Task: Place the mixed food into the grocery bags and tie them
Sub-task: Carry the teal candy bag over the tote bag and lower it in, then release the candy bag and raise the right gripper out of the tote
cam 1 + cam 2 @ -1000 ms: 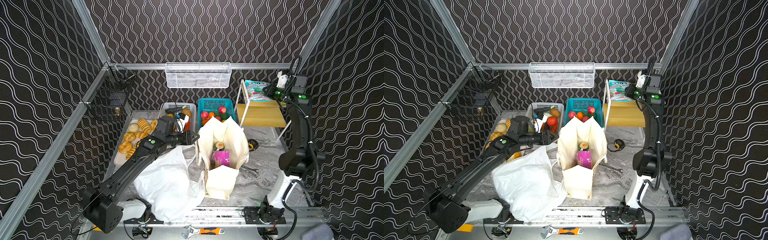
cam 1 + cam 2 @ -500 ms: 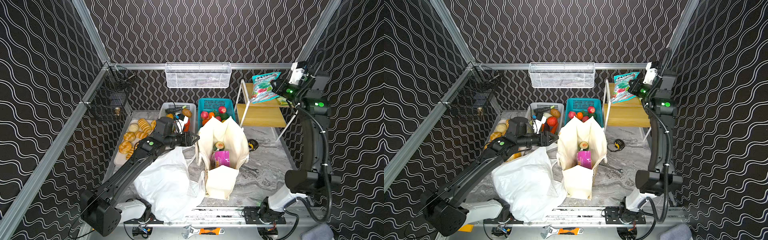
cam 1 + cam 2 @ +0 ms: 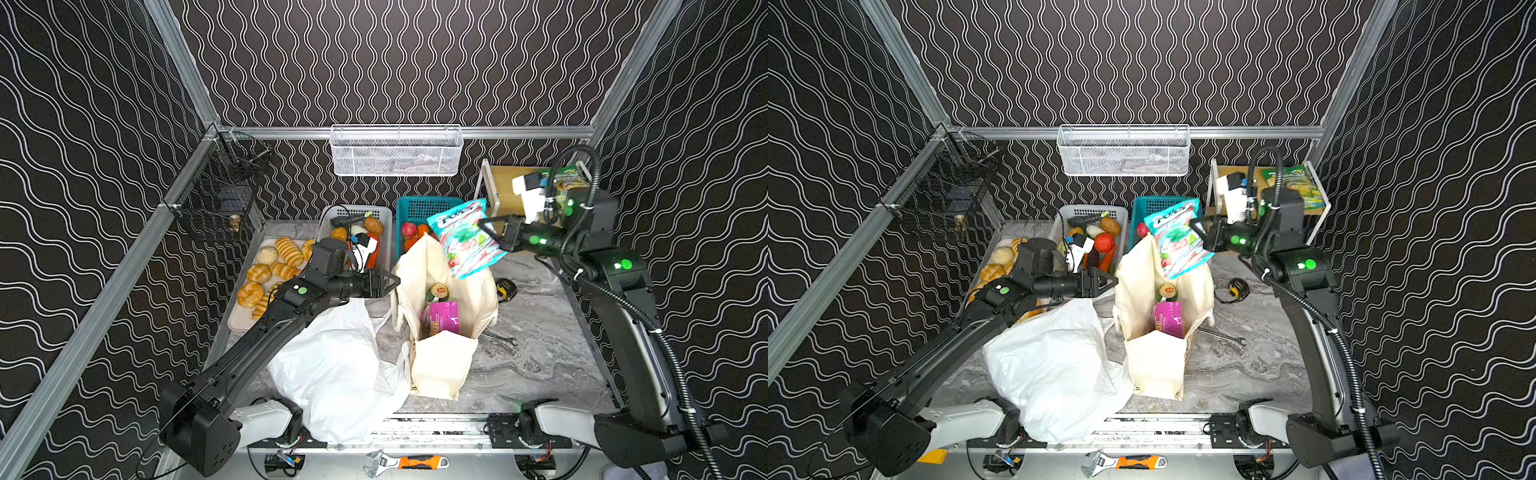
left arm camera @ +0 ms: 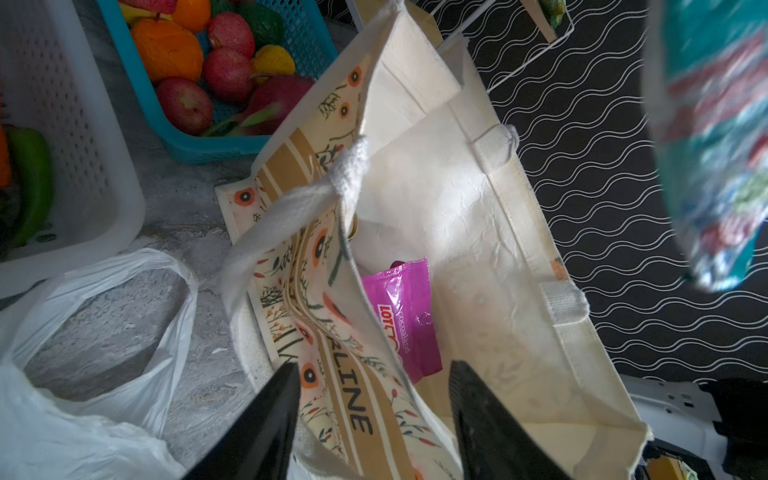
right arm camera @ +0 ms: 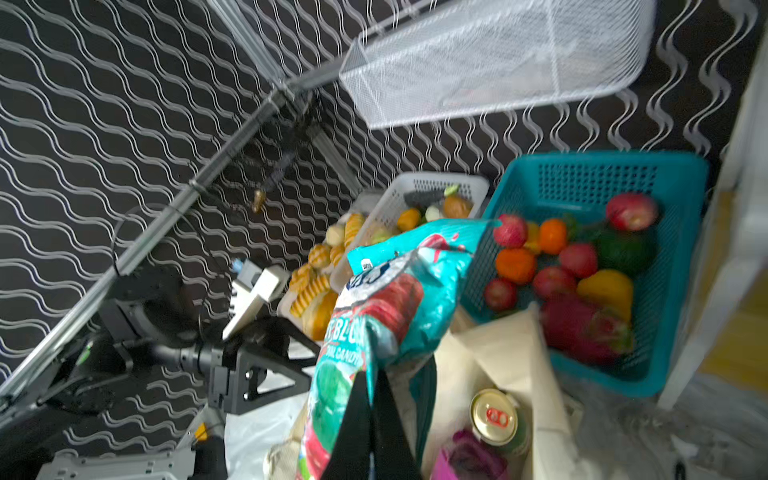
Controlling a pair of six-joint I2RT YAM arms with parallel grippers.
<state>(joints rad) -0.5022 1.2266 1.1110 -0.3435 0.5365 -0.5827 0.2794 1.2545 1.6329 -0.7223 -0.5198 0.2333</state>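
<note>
Inside, the tote [image 3: 440, 365] holds purple packet [image 3: 442, 322] and can [image 3: 437, 291] — teal packet [image 3: 465, 241] above.

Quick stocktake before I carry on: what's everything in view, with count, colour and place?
tote: 1, cream, open, mid-table
teal packet: 1, teal, above tote
purple packet: 1, purple, in tote
can: 1, green, in tote
plastic bag: 1, white, left of tote
white basket: 1, white, back, holds vegetables
teal basket: 1, teal, back, holds fruit
tray: 1, pale, back left, holds bread rolls
mesh basket: 1, white, back rail
wire basket: 1, black, left wall
shelf: 1, wooden, back right
green packet: 1, green, on shelf
tape measure: 1, black-yellow, right of tote
spanner: 1, silver, right of tote
wrench: 1, orange-handled, front edge
left gripper: 1, black, open, beside tote rim
right gripper: 1, black, shut on teal packet
</note>
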